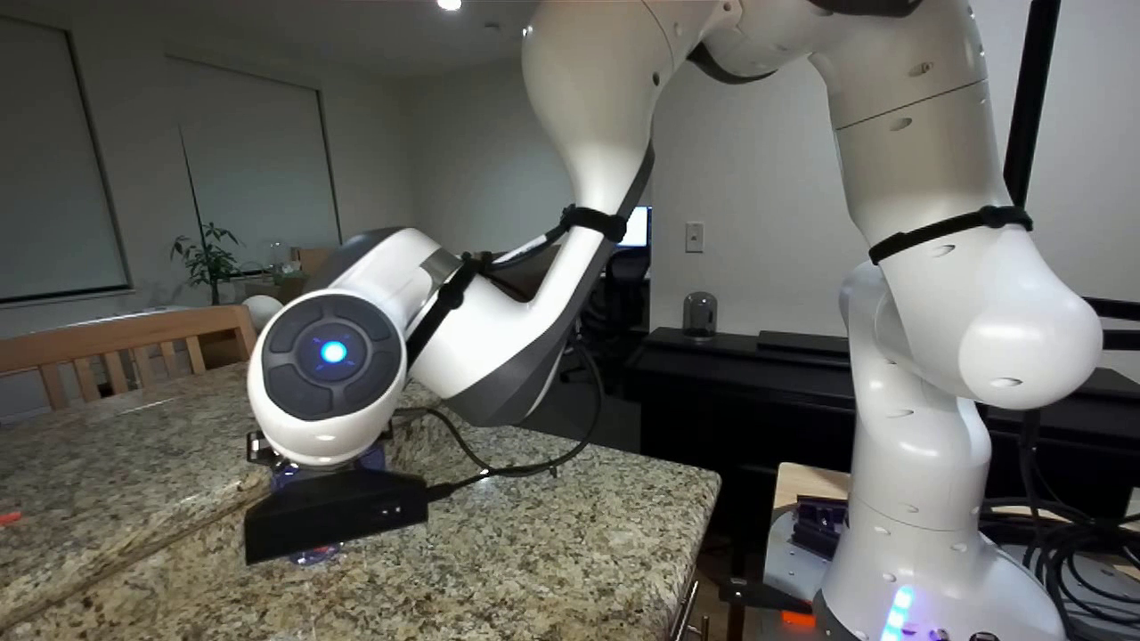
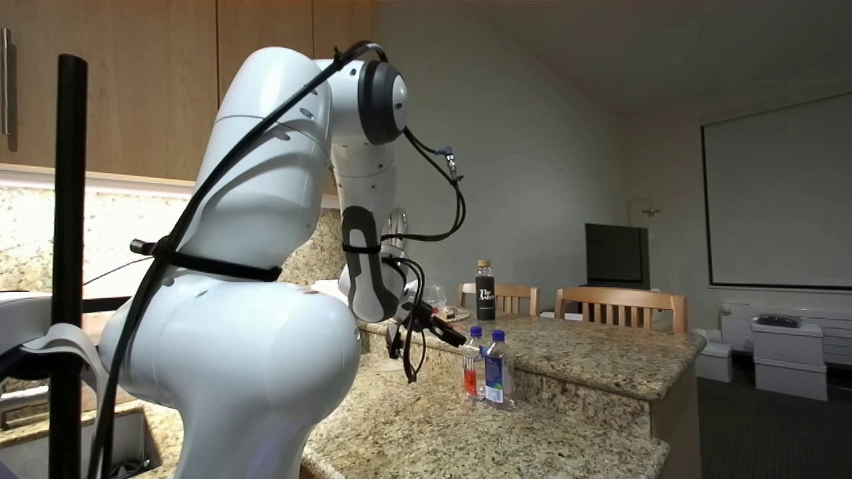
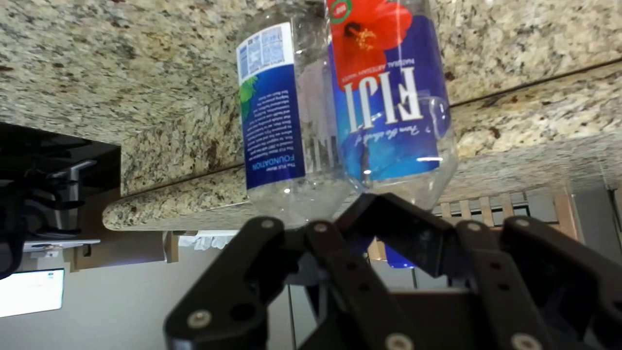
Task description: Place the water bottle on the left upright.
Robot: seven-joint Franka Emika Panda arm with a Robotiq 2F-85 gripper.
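Note:
The water bottle [image 2: 496, 372], with its blue cap and mostly blue label, stands upright on the granite counter in an exterior view. In the upside-down wrist view the water bottle [image 3: 270, 121] is left of the other bottle [image 3: 384, 92], which shows a red flower and also stands upright. The two stand side by side, seemingly touching. My gripper [image 3: 368, 198] is at neck height in front of the bottles, its fingertips meeting with nothing visible between them. The gripper [image 2: 456, 336] also shows beside the bottles. In an exterior view the wrist hides most of the bottles.
A raised granite ledge [image 2: 599, 352] runs right behind the bottles. A dark tall bottle [image 2: 485, 296] stands on it. Wooden chairs [image 2: 619, 306] are beyond. A sink [image 2: 133, 439] lies near the arm's base. A cable [image 1: 525, 467] hangs from the wrist over the counter.

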